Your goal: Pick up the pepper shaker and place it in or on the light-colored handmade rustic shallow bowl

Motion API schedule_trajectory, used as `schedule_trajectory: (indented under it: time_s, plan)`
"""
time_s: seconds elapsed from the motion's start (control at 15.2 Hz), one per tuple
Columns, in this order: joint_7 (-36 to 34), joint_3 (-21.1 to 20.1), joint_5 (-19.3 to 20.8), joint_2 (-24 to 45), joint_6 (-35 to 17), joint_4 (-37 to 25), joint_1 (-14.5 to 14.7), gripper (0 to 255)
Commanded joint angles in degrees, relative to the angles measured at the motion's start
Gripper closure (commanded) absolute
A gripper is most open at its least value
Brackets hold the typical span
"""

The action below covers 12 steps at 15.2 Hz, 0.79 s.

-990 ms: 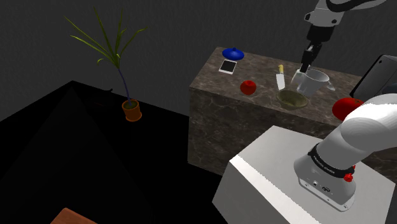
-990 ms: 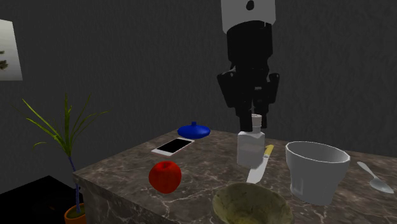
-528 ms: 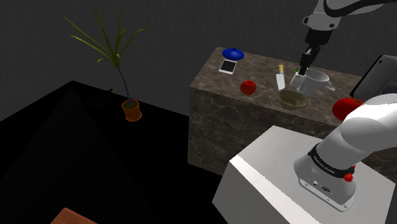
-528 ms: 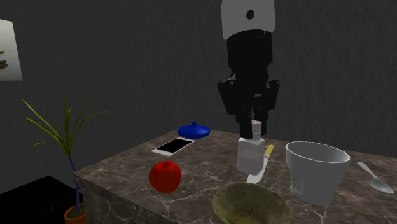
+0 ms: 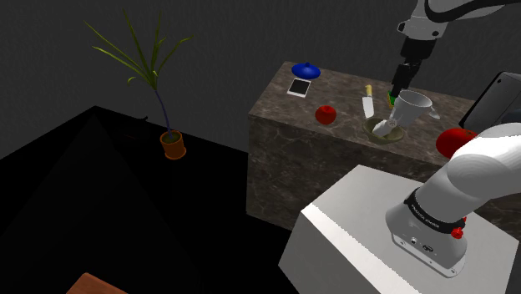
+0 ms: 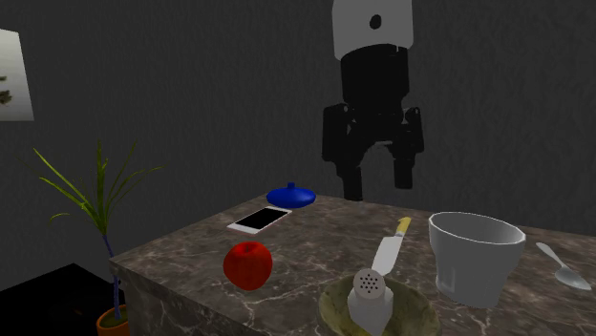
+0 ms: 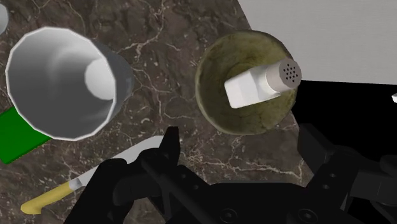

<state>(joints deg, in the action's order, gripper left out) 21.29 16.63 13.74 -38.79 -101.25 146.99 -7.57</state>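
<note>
The white pepper shaker (image 6: 371,295) with a perforated top sits tilted inside the olive-beige shallow bowl (image 6: 334,304) at the marble counter's near edge; it also shows in the bowl as the shaker (image 7: 257,85) in bowl (image 7: 212,89) and as shaker (image 5: 385,128). My black gripper (image 6: 373,189) hangs open well above the counter, fingers apart, holding nothing. In the wrist view the gripper (image 7: 240,149) frames the counter just short of the bowl.
A white cup (image 6: 475,256) stands beside the bowl, a yellow-handled knife (image 6: 390,251) behind it. A red apple (image 6: 248,264), a phone (image 6: 259,220), a blue lid (image 6: 291,196) and a spoon (image 6: 562,266) lie on the counter. A potted plant (image 5: 171,138) stands on the floor.
The gripper has opened and let go of the shaker, which dropped from between the fingers into the bowl and leans there. The hand came down slightly.
</note>
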Motion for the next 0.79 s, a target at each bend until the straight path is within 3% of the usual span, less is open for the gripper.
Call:
schedule_trajectory:
  time_s: [0.0,0.2,0.73]
  plan:
    - [0.07,-0.35,-0.37,0.04,1.87,-1.91,0.19,0]
    - [0.30,-1.25,-1.33,0.59,6.93,-7.51,0.70,0]
    - [0.30,-1.25,-1.33,0.59,6.93,-7.51,0.70,0]
